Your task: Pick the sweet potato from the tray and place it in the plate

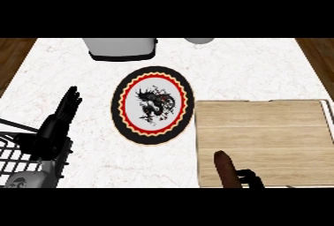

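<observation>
Black fingers of the right robot hand [251,178] rise from the head view's lower edge, forearm hidden, curled against the reddish sweet potato [225,167] and grasping its near end just left of them, over the wooden tray [274,132]. The plate [154,70] lies up and left of this hand on the desk [261,75]. Far left, the left robot hand [52,132] rests released, fingers straight.
</observation>
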`<state>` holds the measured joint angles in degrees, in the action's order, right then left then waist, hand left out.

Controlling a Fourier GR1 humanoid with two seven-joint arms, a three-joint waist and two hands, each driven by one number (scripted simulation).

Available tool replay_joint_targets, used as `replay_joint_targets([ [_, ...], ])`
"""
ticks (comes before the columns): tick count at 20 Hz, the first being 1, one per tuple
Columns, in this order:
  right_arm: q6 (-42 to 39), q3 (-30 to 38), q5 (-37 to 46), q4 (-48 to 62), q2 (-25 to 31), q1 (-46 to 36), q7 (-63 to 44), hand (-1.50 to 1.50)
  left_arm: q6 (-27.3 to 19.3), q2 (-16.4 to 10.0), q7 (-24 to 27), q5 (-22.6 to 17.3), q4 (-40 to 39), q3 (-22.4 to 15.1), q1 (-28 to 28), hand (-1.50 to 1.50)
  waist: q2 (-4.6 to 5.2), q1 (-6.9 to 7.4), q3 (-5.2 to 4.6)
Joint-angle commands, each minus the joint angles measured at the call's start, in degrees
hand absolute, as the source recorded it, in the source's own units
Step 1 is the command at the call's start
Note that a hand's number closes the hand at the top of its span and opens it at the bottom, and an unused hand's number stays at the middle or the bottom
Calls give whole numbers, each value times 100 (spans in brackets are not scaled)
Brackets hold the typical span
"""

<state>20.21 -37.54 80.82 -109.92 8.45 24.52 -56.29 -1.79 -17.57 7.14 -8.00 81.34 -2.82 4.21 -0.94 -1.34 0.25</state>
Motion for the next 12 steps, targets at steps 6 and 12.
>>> replay_joint_targets([
  [6,-590,-1254,2319,-1410,-418,402,-531,150,-15,15,-238,81,-252,84,-42,0,77,64,-33],
  [12,-1360,-1733,3245,-1750,-819,-375,-649,150,-52,145,-124,138,-523,104,153,0,104,90,-36],
])
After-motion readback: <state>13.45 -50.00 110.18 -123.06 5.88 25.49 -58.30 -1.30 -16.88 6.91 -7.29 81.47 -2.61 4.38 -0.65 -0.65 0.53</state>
